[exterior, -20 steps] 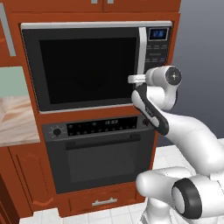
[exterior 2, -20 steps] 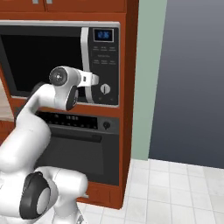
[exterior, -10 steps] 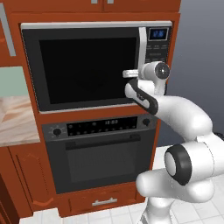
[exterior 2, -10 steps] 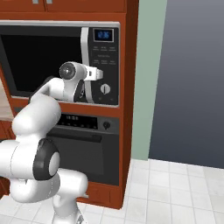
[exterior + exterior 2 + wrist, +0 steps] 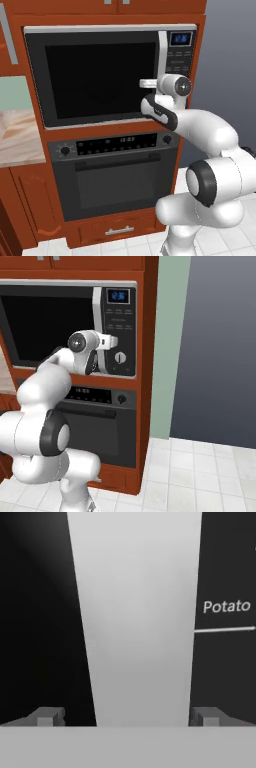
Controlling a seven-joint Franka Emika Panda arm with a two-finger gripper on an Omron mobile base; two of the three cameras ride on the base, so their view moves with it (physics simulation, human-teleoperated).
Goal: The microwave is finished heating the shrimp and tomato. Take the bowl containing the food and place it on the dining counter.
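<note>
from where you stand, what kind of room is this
Most likely a home kitchen: a built-in microwave sits above a black oven in red-brown cabinetry, with a marbled counter to the left and a white tiled floor.

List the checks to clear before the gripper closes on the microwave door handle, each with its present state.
1. Microwave door shut, so the handle has to be pulled first: ok.
2. Gripper open: ok, one fingertip shows on each side of the handle.
3. Handle between the fingertips: ok, the silver bar runs up the middle of the hand view.
4. Fingertips clear of the button panel: cannot tell, one tip sits close to the "Potato" label.
5. Bowl inside: cannot tell, the door glass is dark.
</note>
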